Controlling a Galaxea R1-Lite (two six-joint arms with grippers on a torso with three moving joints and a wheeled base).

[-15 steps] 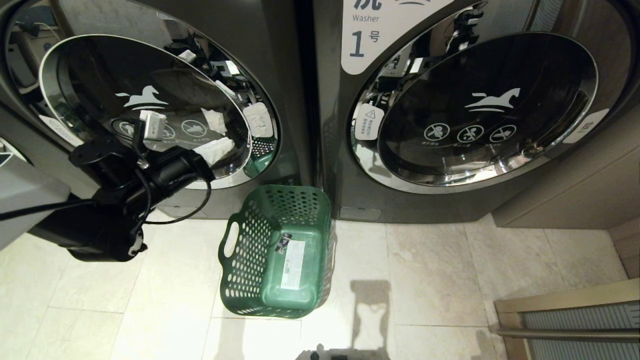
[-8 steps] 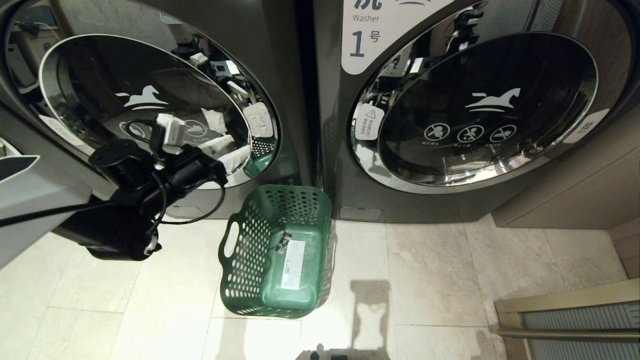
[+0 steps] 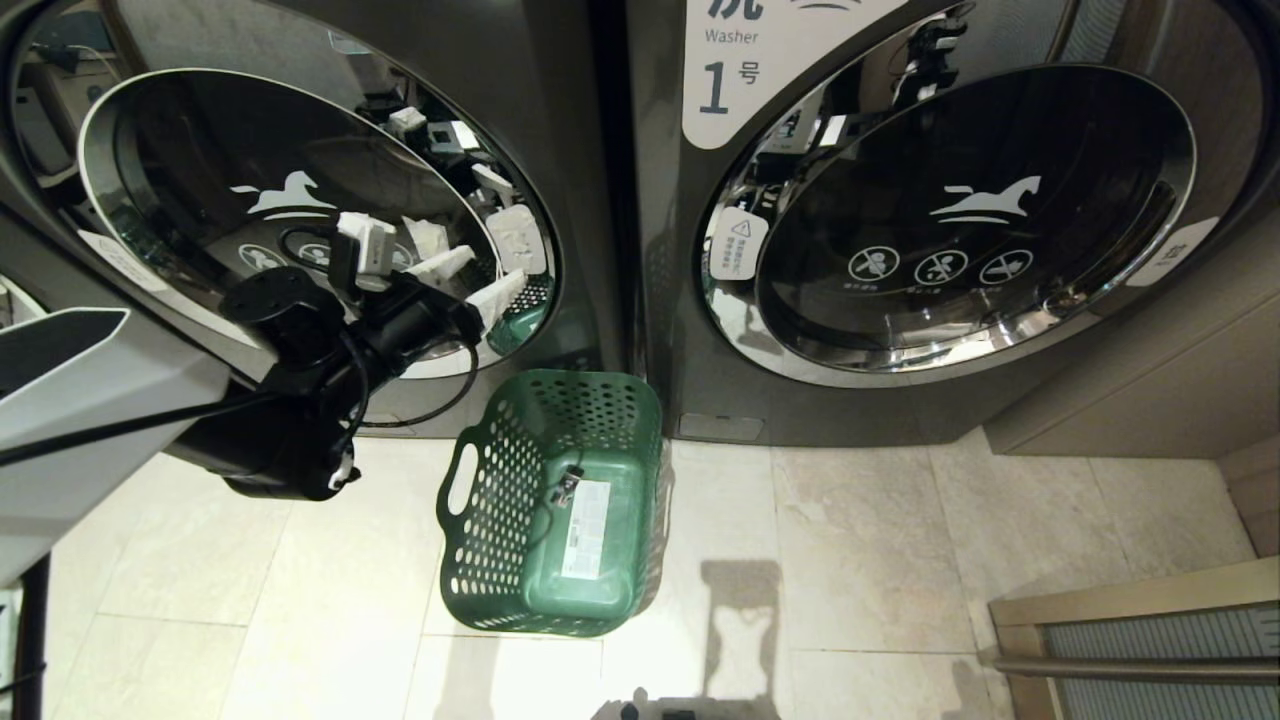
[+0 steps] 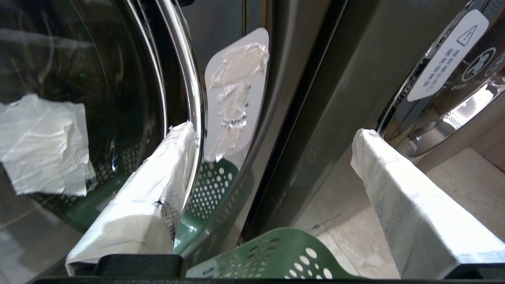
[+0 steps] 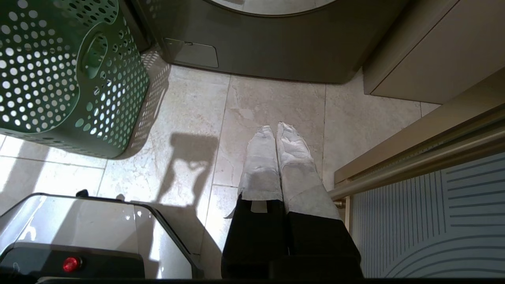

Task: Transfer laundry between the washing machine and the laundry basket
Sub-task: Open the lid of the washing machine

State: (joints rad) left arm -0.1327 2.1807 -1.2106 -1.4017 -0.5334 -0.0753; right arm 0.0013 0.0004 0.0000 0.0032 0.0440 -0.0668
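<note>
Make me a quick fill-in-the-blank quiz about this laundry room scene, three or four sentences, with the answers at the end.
1. The left gripper, in front of the washing machine door, has its fingers ____.
2. The green laundry basket on the floor holds no ____.
3. The right gripper hangs over the floor tiles with its fingers ____.
4. The machine on the right carries a tag with the number ____.

Answers: open; laundry; shut; 1
</note>
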